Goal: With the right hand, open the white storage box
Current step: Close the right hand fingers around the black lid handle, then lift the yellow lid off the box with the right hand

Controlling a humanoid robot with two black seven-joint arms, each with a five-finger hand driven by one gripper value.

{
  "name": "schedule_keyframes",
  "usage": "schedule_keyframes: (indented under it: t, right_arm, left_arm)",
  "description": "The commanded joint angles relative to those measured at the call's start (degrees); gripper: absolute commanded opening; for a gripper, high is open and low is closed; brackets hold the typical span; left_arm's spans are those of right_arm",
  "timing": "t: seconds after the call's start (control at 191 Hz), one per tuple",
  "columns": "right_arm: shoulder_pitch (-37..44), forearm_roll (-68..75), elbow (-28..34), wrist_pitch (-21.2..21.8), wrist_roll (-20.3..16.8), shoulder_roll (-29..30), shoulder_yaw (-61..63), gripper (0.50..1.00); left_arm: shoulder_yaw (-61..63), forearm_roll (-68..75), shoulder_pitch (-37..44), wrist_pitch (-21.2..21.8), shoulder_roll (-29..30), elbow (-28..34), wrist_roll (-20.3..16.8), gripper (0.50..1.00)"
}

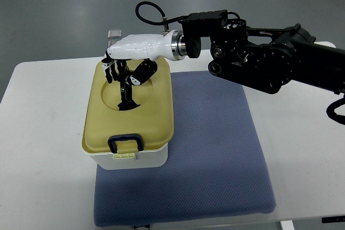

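A white storage box (141,159) with a pale yellow lid (151,117) stands on the left part of a blue mat. A dark blue latch (125,143) sits at the lid's front edge. My right hand (123,72), white-backed with black fingers, is over the rear of the lid, its arm coming in from the right. The fingers hang down, spread, over a round recess in the lid; the lid's black handle rises from the recess to them. They hold the handle. The lid lies flat on the box. My left arm does not show.
The blue mat (215,149) covers the middle of a white table (43,149). A small silvery plate lies on the floor beyond the table's far edge behind the box. The bulky black right arm (269,57) spans the upper right.
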Motion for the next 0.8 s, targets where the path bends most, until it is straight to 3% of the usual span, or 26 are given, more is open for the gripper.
schedule_keyframes:
  t: [0.0,0.189,0.409,0.656,0.792]
  right_arm:
    - [1.21,0.49,0.38,0.41,0.0,-0.14,0.42,0.5]
    - [4.82,1.1,1.61,2.61,0.18,-2.87,0.86,0.5]
    - [8.86,5.76,6.27,7.09,0.35,-10.52,0.86,0.5]
    - [9.47,4.97,7.68,14.56,1.32,-21.68,0.6,0.5]
    - [8.42,1.02,7.5,21.24,2.46,-29.58,-0.37,0.5]
  left_arm:
    - [0.0,0.01,0.0,0.0,0.0,0.0,0.0,1.0]
    - [0.0,0.01,0.0,0.0,0.0,0.0,0.0,1.0]
    - [0.0,0.01,0.0,0.0,0.0,-0.09,0.0,1.0]
    - [0.0,0.1,0.0,0.0,0.0,-0.09,0.0,1.0]
    - [0.0,0.1,0.0,-0.09,0.0,-0.09,0.0,1.0]
